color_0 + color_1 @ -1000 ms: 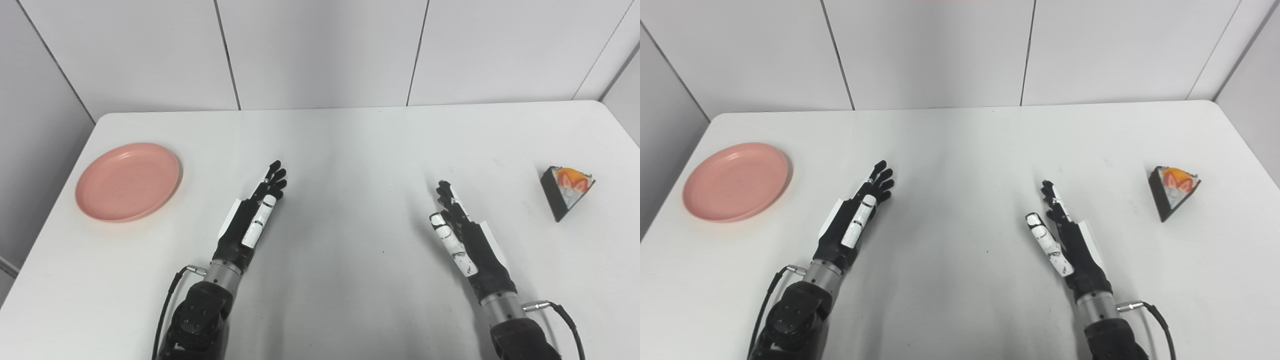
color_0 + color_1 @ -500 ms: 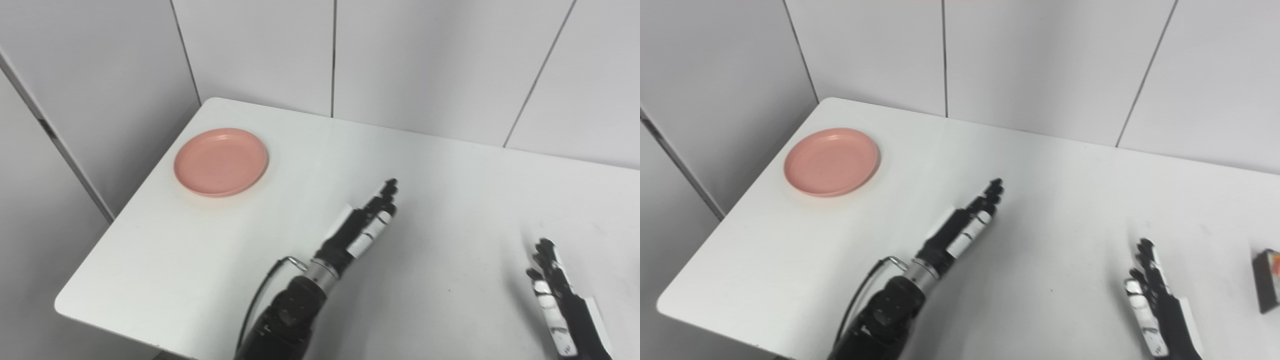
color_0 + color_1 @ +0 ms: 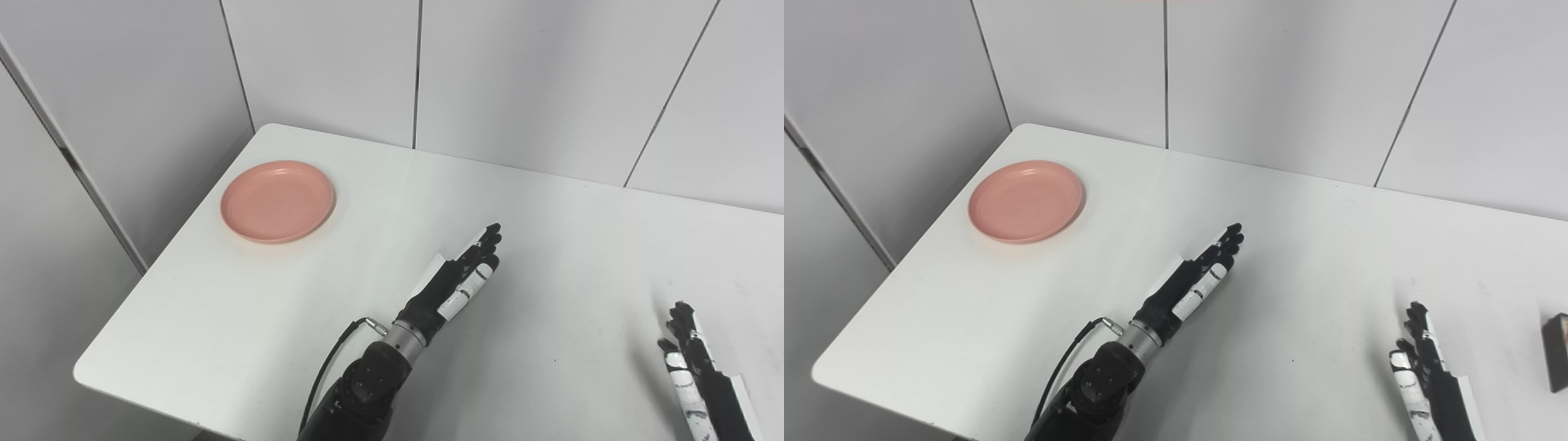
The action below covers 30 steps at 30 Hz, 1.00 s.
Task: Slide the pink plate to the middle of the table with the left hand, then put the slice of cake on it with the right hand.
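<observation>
cake slice (image 3: 1557, 352) in R eye only

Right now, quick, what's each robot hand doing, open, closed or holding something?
Left robot hand: open, fingers straight, holding nothing, well short of the pink plate.
Right robot hand: open, holding nothing.
</observation>
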Each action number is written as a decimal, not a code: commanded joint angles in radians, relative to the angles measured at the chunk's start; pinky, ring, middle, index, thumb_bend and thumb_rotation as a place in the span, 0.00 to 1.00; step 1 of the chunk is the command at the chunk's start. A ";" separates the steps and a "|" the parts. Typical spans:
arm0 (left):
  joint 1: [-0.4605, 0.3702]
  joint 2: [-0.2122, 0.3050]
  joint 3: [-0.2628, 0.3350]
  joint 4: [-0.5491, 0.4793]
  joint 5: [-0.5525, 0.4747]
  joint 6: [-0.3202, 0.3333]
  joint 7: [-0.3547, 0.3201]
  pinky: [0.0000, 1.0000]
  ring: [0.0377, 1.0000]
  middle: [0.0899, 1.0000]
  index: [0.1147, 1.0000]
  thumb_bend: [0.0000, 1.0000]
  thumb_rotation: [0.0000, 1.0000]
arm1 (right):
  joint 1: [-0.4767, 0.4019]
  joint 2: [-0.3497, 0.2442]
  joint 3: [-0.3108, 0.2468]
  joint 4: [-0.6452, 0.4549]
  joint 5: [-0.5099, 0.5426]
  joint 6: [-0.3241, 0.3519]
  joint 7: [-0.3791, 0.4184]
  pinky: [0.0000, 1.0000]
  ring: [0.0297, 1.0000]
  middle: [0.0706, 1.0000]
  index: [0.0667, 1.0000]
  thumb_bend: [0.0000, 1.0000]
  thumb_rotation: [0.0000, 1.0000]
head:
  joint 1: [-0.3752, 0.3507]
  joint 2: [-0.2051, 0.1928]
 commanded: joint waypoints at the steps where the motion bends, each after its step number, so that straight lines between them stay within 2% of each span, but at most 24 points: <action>1: 0.069 0.000 0.004 0.043 -0.026 0.008 0.004 0.93 0.95 0.96 0.95 0.38 1.00 | 0.013 -0.001 -0.008 -0.027 -0.010 0.035 -0.010 1.00 0.98 0.99 1.00 0.36 1.00 | -0.001 0.000; 10: 0.046 0.022 0.020 -0.097 -0.060 0.073 -0.014 0.92 0.93 0.93 0.93 0.39 1.00 | 0.009 0.016 0.000 -0.023 -0.029 0.021 -0.013 0.99 0.99 0.99 1.00 0.32 1.00 | -0.003 -0.009; 18: -0.058 0.080 0.050 -0.206 -0.110 0.141 -0.053 0.93 0.93 0.94 0.93 0.40 1.00 | 0.001 0.021 -0.003 -0.007 -0.010 0.016 -0.011 1.00 0.99 0.99 1.00 0.31 1.00 | 0.009 -0.021; 25: -0.153 0.135 0.100 -0.283 -0.159 0.221 -0.073 0.91 0.92 0.93 0.93 0.47 1.00 | -0.004 0.022 0.001 0.002 -0.021 0.013 -0.019 1.00 0.98 0.98 0.99 0.34 1.00 | 0.011 -0.024; 30: -0.196 0.171 0.150 -0.325 -0.198 0.267 -0.070 0.90 0.90 0.92 0.91 0.45 1.00 | -0.005 0.025 0.002 0.005 -0.015 0.012 -0.017 1.00 0.98 0.98 0.99 0.34 1.00 | 0.006 -0.024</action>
